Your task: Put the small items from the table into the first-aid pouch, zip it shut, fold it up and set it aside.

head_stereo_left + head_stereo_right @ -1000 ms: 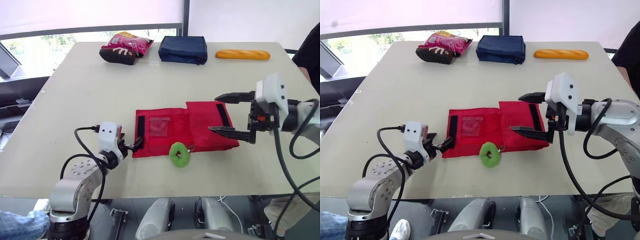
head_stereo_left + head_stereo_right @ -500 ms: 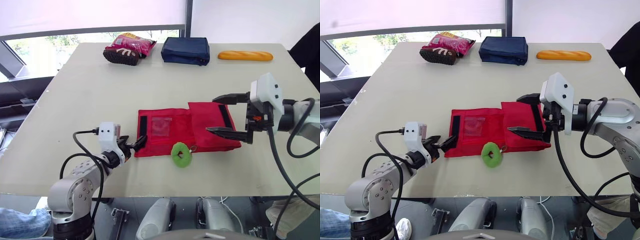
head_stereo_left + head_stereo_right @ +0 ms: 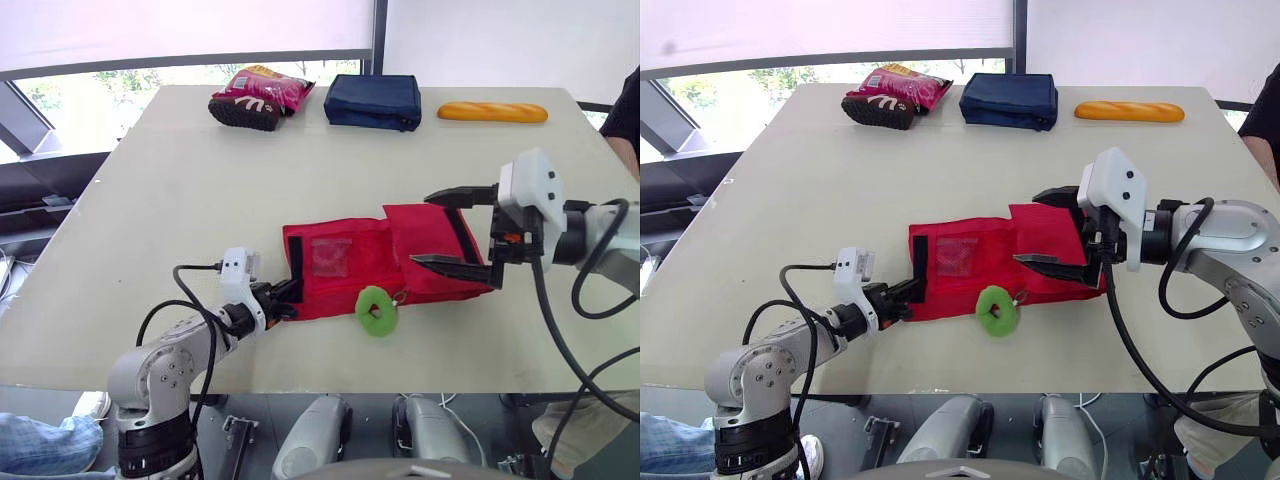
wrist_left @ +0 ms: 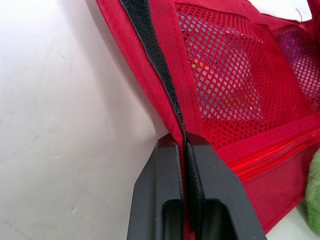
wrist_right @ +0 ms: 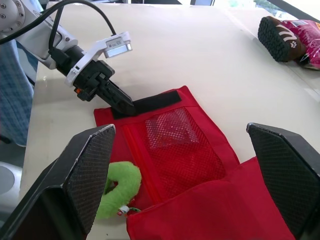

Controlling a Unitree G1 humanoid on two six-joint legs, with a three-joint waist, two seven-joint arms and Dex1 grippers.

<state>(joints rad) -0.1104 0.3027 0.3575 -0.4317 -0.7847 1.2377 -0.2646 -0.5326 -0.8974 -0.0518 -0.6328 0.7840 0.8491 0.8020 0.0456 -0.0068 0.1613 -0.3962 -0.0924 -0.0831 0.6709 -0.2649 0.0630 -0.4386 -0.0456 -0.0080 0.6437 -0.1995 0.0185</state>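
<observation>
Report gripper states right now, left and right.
Left gripper: shut on the left edge of the red pouch.
Right gripper: open, holding nothing, above the pouch's right end.

1. A red first-aid pouch [image 3: 345, 268] lies opened out on the worktop [image 3: 180, 190], about midway across and closer to the near edge than the far one.
2. The left gripper [image 3: 283, 297] meets the pouch's left end, by its black strip.
3. The right gripper [image 3: 425, 228] hangs over the pouch's right-hand flap, its two fingers spread wide apart.
4. A green ring [image 3: 377, 311] sits at the pouch's near side.
5. Along the far edge, left to right: a pink snack bag [image 3: 260, 95], a navy case [image 3: 373, 100], a bread roll [image 3: 492, 112].
</observation>
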